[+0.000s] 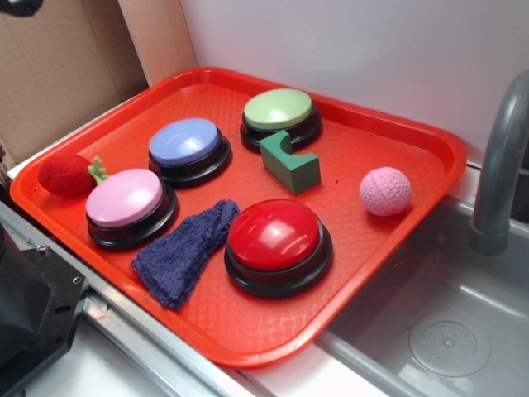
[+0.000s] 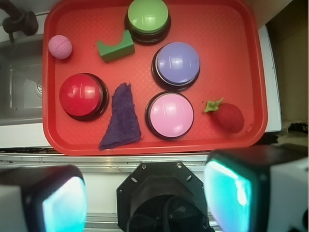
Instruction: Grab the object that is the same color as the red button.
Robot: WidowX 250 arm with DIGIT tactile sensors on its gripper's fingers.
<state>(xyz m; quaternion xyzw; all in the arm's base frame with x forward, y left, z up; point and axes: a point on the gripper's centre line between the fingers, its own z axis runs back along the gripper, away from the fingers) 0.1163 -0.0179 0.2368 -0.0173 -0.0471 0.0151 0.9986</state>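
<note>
While the red tray [image 1: 430,141] fills the exterior view, the fuzzy red fruit toy [image 1: 66,174] sits beside the pink button [image 1: 128,201], apart from the red button [image 1: 275,240]. In the wrist view, the fingers [image 2: 145,195] are spread wide, holding nothing, and the toy [image 2: 228,117] lies above the right finger.

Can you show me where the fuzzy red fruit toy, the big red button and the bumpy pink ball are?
Small fuzzy red plush fruit toy [image 1: 66,174]: exterior view, middle of its red body.
Large glossy red dome button [image 1: 274,235]: exterior view, top of the dome.
Pink textured ball [image 1: 386,191]: exterior view, centre of the ball.
</note>
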